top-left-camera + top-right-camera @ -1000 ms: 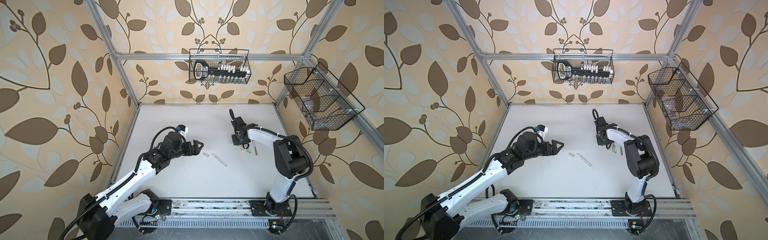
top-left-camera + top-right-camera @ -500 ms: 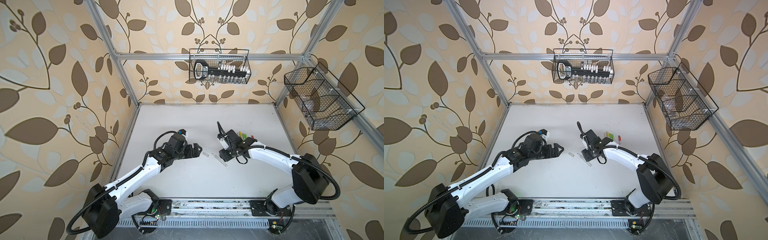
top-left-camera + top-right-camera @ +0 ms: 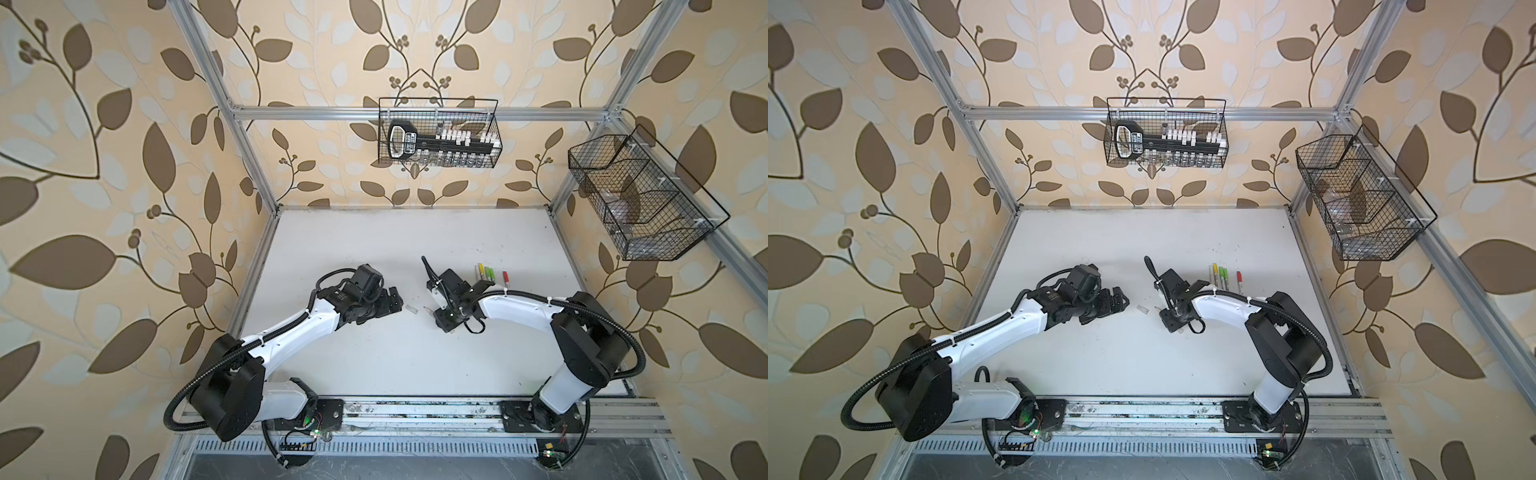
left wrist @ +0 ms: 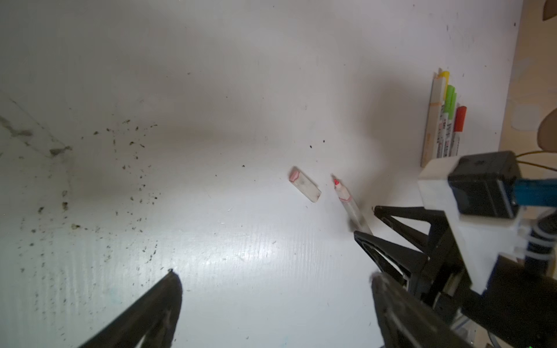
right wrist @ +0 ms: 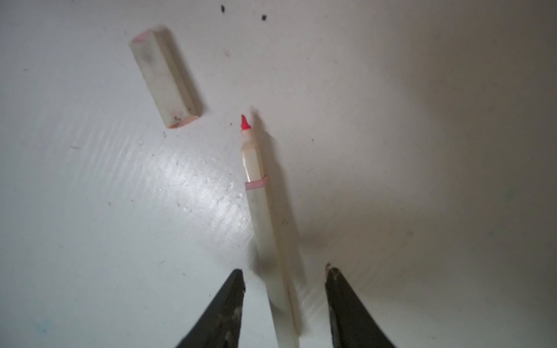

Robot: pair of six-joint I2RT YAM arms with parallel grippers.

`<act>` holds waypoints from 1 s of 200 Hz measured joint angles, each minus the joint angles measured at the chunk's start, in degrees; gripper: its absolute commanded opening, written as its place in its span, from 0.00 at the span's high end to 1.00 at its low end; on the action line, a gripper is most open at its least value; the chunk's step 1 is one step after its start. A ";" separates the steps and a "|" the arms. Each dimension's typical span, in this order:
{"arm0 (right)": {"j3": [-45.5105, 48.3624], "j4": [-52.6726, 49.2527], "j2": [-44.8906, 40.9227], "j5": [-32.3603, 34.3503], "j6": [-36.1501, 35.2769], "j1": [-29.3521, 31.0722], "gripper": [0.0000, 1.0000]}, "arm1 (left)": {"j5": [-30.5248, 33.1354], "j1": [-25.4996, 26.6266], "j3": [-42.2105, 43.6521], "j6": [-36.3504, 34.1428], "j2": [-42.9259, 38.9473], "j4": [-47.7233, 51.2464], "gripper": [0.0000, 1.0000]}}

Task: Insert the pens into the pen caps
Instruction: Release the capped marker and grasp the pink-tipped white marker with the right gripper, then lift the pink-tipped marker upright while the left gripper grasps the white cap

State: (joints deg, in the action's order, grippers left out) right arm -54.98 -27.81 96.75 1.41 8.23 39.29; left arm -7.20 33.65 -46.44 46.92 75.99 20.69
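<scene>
Right gripper (image 5: 283, 268) fingers, partly open, straddle the uncapped pink-tipped pen (image 5: 256, 195) without gripping; whitish cap (image 5: 164, 78) lies just beside its tip. Left gripper (image 4: 271, 272): wide open, empty. Rear wire basket (image 3: 436, 99) holds a black key-shaped object (image 3: 440, 143); side basket (image 3: 665, 249), contents indistinct.

Print on pens (image 4: 443, 141) seemingly illegible; nothing readable.

On the table (image 3: 374, 365), between left gripper (image 3: 400, 304) and right gripper (image 5: 284, 268): loose cap (image 5: 165, 78), lying flat. Just right of it, uncapped pen (image 5: 262, 211), tip toward the cap, apart from it. Pen barrel between the right gripper's fingers (image 5: 223, 310), clear of both. Behind that gripper, row of pens (image 3: 486, 274), side by side. Above, back-wall basket (image 3: 438, 139) and right-wall basket (image 3: 640, 199).
</scene>
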 measured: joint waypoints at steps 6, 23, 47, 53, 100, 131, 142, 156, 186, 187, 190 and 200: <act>0.00 0.09 0.13 0.00 -0.22 0.04 0.64 | 0.07 0.00 -0.02 1.22 0.72 0.02 0.01; 0.00 0.35 0.35 0.02 -0.42 0.31 0.71 | 0.11 0.04 -0.59 4.28 3.45 0.37 0.01; 0.00 0.63 0.76 0.02 -0.26 0.85 0.84 | 0.20 0.15 -3.48 6.99 8.09 1.29 0.06; 0.00 0.68 0.83 -0.04 -0.28 0.90 0.86 | 0.22 0.17 -4.48 7.54 9.35 1.49 0.06; -0.85 0.85 1.70 -1.29 -0.68 1.22 0.93 | 1.49 0.20 -7.48 12.17 12.90 1.97 0.09; -5.07 0.57 5.27 -1.92 -0.96 2.27 0.95 | 2.97 0.20 -7.48 13.86 12.90 2.23 0.09; -6.27 0.52 6.23 -2.08 -1.18 2.80 0.96 | 3.32 0.20 -7.48 14.16 12.90 2.43 0.09; -7.30 0.39 7.06 -2.27 -1.36 3.54 0.96 | 3.74 0.20 -7.50 14.36 12.90 3.19 0.09; -7.69 0.33 7.37 -2.84 -1.44 5.35 0.96 | 4.87 0.17 -7.50 14.84 12.90 4.83 0.10; -7.69 0.31 7.37 -2.86 -1.44 5.38 0.96 | 4.87 0.17 -7.50 14.84 12.90 4.85 0.10; -7.69 0.31 7.37 -2.97 -1.42 5.53 0.96 | 4.90 0.17 -7.50 14.84 12.90 4.96 0.10; -7.69 0.26 7.37 -3.17 -1.29 6.08 0.96 | 4.90 0.17 -7.50 14.86 12.90 5.16 0.11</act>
State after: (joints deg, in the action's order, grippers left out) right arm -62.67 -27.55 104.12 -1.76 6.94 45.36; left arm -2.31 33.82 -53.93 61.78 88.88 25.85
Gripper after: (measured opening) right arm 0.088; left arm 0.904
